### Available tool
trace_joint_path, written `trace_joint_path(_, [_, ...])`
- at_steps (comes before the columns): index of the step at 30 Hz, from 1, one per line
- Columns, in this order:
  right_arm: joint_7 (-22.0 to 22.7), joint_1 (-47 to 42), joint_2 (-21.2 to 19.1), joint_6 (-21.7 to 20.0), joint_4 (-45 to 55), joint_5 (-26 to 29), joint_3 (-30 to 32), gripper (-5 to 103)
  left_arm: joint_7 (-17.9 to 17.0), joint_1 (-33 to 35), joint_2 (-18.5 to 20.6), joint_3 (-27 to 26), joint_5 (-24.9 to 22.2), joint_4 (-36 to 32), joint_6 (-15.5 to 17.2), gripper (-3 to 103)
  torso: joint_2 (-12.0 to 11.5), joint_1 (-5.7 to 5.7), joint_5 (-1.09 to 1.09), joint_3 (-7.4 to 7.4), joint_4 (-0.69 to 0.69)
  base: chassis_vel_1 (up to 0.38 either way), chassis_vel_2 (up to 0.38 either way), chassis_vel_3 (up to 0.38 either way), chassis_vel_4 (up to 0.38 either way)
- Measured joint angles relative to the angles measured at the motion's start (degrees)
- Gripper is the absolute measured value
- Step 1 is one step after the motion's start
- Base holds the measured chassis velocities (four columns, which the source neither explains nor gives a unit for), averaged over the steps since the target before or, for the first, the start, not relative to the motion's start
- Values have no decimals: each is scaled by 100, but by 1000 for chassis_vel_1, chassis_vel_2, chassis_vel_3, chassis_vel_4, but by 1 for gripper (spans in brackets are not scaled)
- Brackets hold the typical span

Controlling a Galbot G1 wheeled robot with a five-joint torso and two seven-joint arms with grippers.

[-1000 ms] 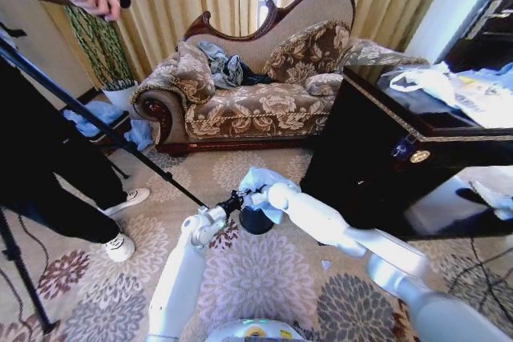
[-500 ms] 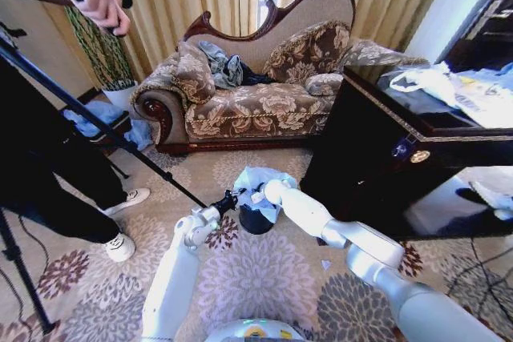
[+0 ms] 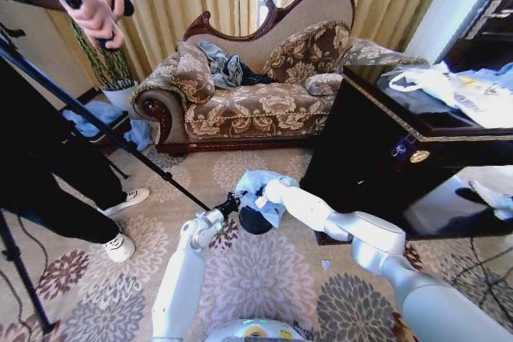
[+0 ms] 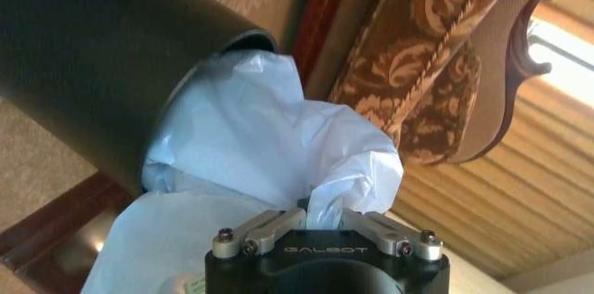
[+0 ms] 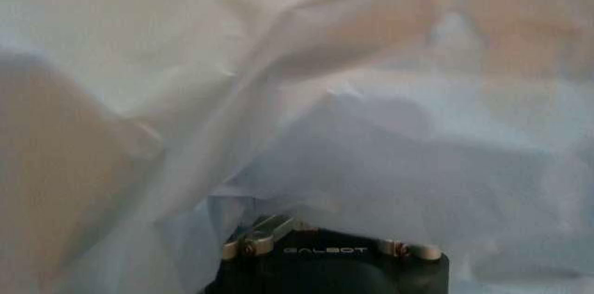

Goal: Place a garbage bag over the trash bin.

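The sofa stands well behind the work, on a flowered carpet with a dark cabinet to the robot's right. On that carpet, just ahead of the robot, sits the trash bin, small and black, with the garbage bag bunched over its far side and top.

In the left wrist view the bag's pale plastic spills out of the bin's mouth (part of the rim is bare, so the bag is not yet turned over it all round). The left gripper has its fingers clenched on a fold of the bag, at the bin's left side. The right gripper is at the bag's top edge; in its own view plastic veils everything ahead, but its fingers are clenched on the bag.

The step in hand looks like spreading the bag's mouth over the rim. The next move probably calls for drawing the two held edges apart and down outside the rim without tipping the light bin.
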Motion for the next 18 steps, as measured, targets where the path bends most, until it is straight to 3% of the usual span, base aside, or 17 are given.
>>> trace_joint_path(9, [-76, 217, 656, 522, -1076, -321, -214, 0, 46, -45, -214, -339, 32, 180, -81, 0, 0, 0, -1, 0, 1, 0, 0, 0, 0])
trace_joint_path(18, [-270, 331, 664, 622, -1299, -279, -526, 0, 57, -479, -340, -397, 120, 699, -206, 0, 0, 1, 0, 0, -2, 0, 0, 0, 0])
